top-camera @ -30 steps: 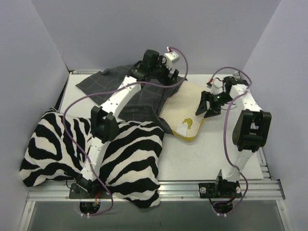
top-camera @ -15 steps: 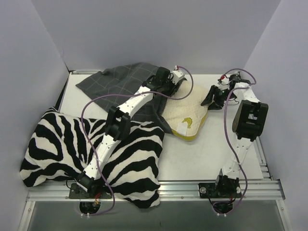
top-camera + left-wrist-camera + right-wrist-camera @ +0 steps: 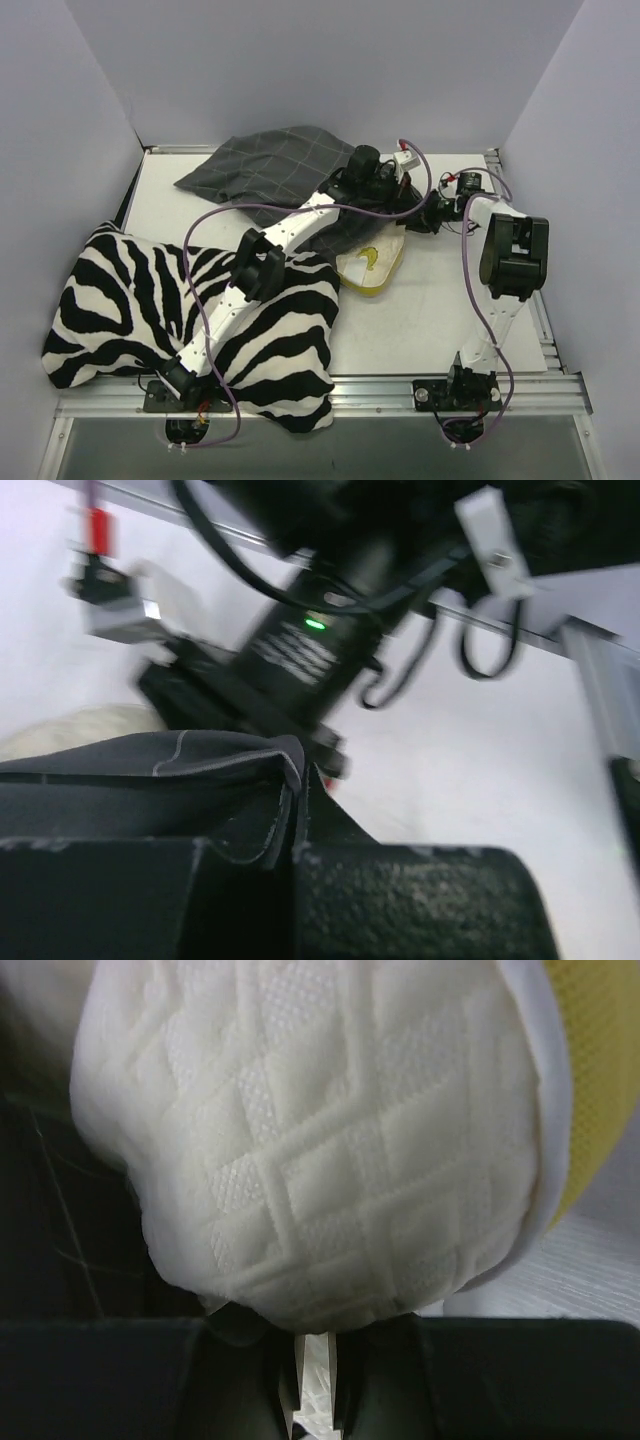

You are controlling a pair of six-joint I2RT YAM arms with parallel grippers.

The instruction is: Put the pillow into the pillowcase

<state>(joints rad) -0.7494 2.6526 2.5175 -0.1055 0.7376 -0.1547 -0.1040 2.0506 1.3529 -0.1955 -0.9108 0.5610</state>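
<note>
Toward the back of the bench (image 3: 440, 310), both arms meet at the mouth of the pillowcase (image 3: 270, 165), which lies rumpled along the rear with its near end draped over the pillow (image 3: 330, 1140). From above, only the pillow's front corner shows, white with its yellow side edge (image 3: 372, 288), poking out beside the zebra-striped cushion (image 3: 130, 300).

The left claw (image 3: 298, 830) is closed on a folded hem of the dark checked fabric, which is pinched between its fingers. The right claw (image 3: 315, 1345) is clamped on the pillow's quilted cover, bunching it into a rounded bulge, with the case's grid pattern just to its left.

I judge the step in hand to be insertion: one arm holds the opening while the other feeds the pillow in, and part of it seems to be under the cloth.

The next move calls for lifting the hem to keep the mouth open while the pillow is pushed deeper, without the floppy fabric folding under and blocking the way.
</note>
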